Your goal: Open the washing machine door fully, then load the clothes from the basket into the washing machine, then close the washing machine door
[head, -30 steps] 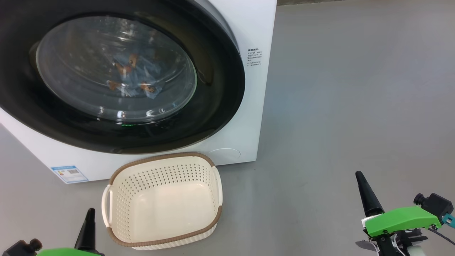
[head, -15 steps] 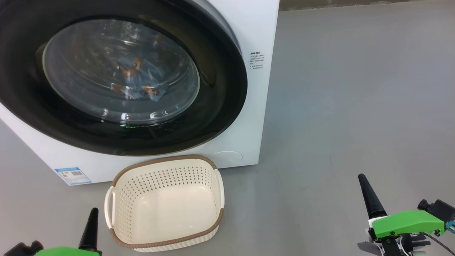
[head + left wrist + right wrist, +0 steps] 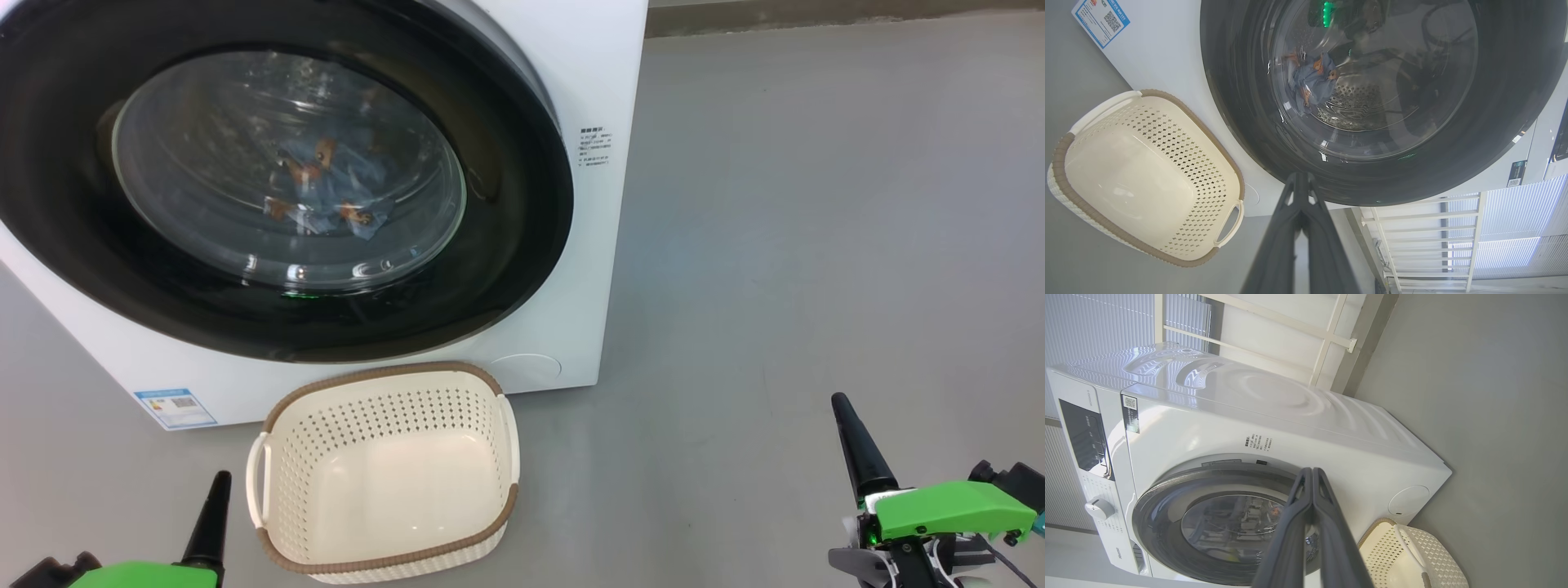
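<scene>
The washing machine door (image 3: 245, 245) is sitting flush against the washing machine (image 3: 571, 65), and through its glass I am seeing the clothes (image 3: 326, 192) lying in the drum (image 3: 1355, 102). The basket (image 3: 384, 408) is standing empty on the floor (image 3: 775, 245) just before the machine, so I am judging the load done and the door closed. I am holding the left gripper (image 3: 220, 482) and the right gripper (image 3: 842, 412) low and well apart from everything, both with fingers pressed together on nothing, probably to keep clear of the door. A blue sticker (image 3: 175, 407) with a QR code is showing low on the machine's front; the small print (image 3: 594, 145) beside the door is too fine to read. In the right wrist view the brand lettering (image 3: 1120, 555) is seeming to read Hisense.
</scene>
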